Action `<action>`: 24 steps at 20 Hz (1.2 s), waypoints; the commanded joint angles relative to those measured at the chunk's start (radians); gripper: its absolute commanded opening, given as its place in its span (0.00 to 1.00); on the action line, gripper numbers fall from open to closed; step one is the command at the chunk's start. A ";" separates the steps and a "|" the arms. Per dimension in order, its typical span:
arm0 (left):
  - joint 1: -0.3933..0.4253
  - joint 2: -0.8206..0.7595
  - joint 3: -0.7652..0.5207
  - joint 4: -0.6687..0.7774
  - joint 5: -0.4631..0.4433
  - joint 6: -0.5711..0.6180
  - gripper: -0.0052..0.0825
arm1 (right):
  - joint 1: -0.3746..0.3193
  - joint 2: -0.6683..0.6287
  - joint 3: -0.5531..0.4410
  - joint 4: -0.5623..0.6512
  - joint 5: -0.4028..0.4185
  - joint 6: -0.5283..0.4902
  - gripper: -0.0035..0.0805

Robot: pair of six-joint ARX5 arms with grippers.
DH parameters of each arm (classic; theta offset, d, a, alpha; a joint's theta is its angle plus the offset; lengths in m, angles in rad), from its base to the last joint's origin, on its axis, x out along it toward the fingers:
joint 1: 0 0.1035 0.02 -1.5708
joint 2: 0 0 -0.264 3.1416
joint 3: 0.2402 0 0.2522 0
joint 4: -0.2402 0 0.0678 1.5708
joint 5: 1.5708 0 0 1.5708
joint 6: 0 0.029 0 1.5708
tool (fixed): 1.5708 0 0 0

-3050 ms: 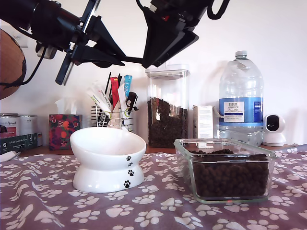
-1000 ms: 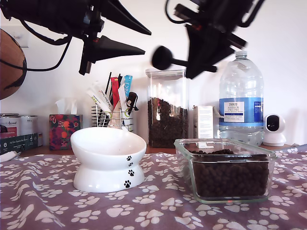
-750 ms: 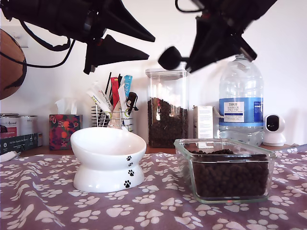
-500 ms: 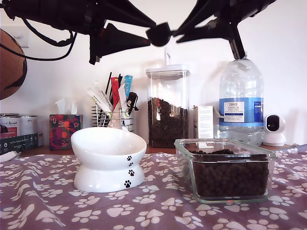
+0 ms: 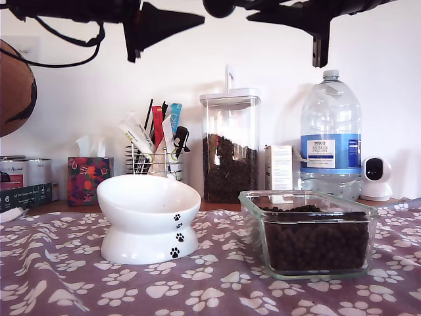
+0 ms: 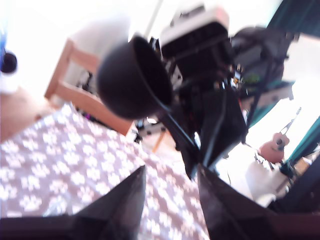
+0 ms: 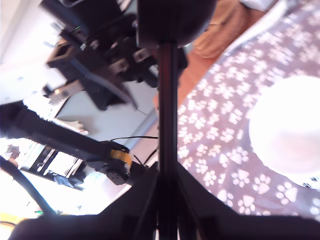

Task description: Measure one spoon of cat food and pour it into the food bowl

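My second tool (image 7: pixel 168 200) is clamped on the thin handle of the spoon (image 7: pixel 168 90); in the second wrist view the handle runs straight out from between the closed fingers to the round black scoop. In the exterior view that spoon (image 5: pixel 218 8) sits at the very top of the frame, its scoop pointing toward the exterior view's left, with the second tool (image 5: pixel 289 13) just to its right. My first tool (image 6: pixel 167 200) holds nothing; its two fingers stand apart with a clear gap. In the first wrist view the scoop (image 6: pixel 132 77) hangs just beyond those fingertips, blurred. In the exterior view the first tool (image 5: pixel 168 20) points toward the exterior view's right, its tip near the scoop but apart from it.

Well below both tools, the food bowl (image 5: pixel 148 217) stands on the paw-print cloth (image 5: pixel 66 276) of the counter, at the exterior view's left of centre, its paw prints facing the camera. It looks empty. The cat food (image 5: pixel 316 243) fills a square glass dish (image 5: pixel 253 210) at the exterior view's right, near the camera. More kibble sits in a tall clear canister (image 5: pixel 229 148) farther back, between a wire caddy (image 5: pixel 154 161) and a water bottle (image 5: pixel 330 135).
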 commanded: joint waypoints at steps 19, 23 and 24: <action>-0.101 0.026 -0.023 0.202 -0.168 -0.246 0.03 | 0.129 -0.005 -0.001 0.194 -0.012 0.003 0.06; -0.101 0.026 -0.023 0.093 -0.216 -0.274 0.03 | 0.130 -0.005 -0.001 0.187 0.019 0.004 0.14; -0.101 0.026 -0.023 0.069 -0.229 -0.286 0.03 | 0.130 -0.006 -0.001 0.183 0.019 0.003 0.19</action>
